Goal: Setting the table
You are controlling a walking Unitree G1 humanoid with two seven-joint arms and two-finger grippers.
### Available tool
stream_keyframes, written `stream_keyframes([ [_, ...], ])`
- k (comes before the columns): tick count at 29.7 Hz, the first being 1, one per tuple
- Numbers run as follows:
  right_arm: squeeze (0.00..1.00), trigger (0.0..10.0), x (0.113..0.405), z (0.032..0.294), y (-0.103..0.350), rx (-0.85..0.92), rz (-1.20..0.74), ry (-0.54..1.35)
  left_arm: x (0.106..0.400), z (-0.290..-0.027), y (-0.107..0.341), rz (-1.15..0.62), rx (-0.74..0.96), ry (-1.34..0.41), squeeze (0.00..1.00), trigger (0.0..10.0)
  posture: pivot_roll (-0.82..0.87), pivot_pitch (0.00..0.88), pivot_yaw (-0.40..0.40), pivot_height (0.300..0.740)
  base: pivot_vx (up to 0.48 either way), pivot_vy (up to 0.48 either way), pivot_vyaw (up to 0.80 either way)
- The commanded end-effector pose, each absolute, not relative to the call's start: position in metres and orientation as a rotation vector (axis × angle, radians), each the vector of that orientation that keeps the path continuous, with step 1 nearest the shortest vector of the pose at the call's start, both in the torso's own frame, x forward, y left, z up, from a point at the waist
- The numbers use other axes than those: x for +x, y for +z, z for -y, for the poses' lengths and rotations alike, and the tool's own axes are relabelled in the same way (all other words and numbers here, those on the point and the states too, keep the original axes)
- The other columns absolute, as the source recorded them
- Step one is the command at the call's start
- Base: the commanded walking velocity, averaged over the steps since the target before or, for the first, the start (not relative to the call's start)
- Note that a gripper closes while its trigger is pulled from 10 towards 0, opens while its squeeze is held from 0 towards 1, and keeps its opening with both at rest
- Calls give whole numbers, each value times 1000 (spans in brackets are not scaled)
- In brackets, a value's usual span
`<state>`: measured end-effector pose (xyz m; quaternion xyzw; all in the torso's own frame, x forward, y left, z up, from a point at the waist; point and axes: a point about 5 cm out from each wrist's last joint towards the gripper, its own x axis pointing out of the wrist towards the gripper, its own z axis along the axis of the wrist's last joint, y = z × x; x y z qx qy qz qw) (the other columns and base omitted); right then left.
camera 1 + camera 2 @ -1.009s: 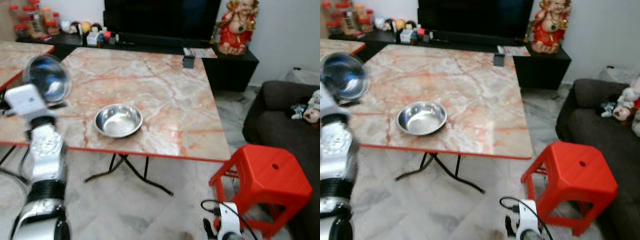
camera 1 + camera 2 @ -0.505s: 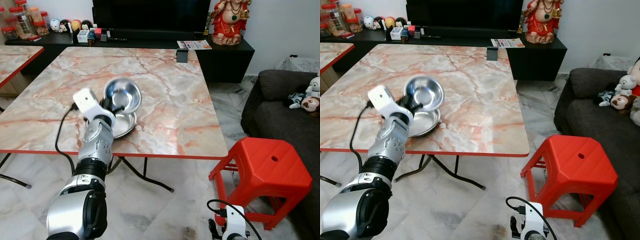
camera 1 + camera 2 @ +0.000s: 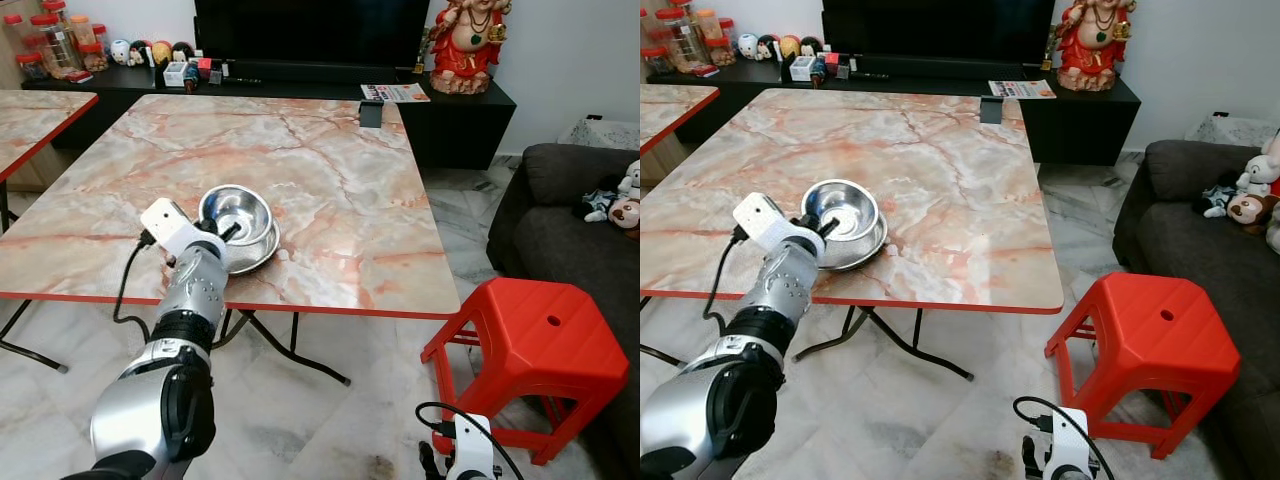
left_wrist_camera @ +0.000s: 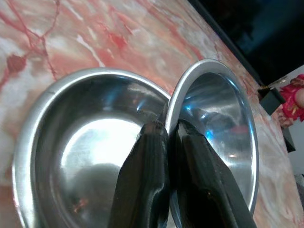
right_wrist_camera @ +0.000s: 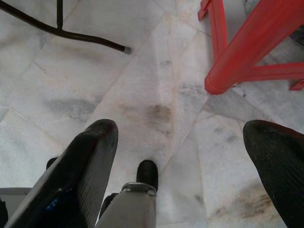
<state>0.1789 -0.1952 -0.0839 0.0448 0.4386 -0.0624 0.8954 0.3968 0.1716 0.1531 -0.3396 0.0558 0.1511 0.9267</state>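
Observation:
Two steel bowls are on the marble table (image 3: 340, 170) near the middle of its front edge. The lower bowl (image 3: 263, 246) rests flat on the tabletop. The upper bowl (image 3: 236, 211) is tilted, its bottom edge down inside the lower one. My left gripper (image 3: 223, 232) is shut on the upper bowl's near rim. In the left wrist view the two black fingertips (image 4: 153, 142) pinch that rim, with the held bowl (image 4: 223, 123) beside the lower bowl (image 4: 85, 152). My right gripper (image 5: 183, 137) hangs open low over the floor beside the stool.
A red plastic stool (image 3: 545, 345) stands on the tiled floor right of the table. A dark sofa (image 3: 590, 215) with soft toys lies further right. A black TV cabinet (image 3: 300, 85) runs behind the table, and a second marble table (image 3: 40, 110) sits at the left.
My left arm swung the held bowl in from the left, over the bowl on the table, then lowered it into that bowl. The camera has shifted slightly.

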Motion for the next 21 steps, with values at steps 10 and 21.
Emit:
stream_keyframes([
  [10,0,10000,179,198,-83,111,-892,-147,395,-175,151,-113,-601,359,0,10000,-70,0,-25,740,0,0,0],
  [21,0,10000,176,196,-84,111,-896,-142,394,-177,144,-166,-713,422,0,10000,-76,0,-20,740,0,0,0],
])
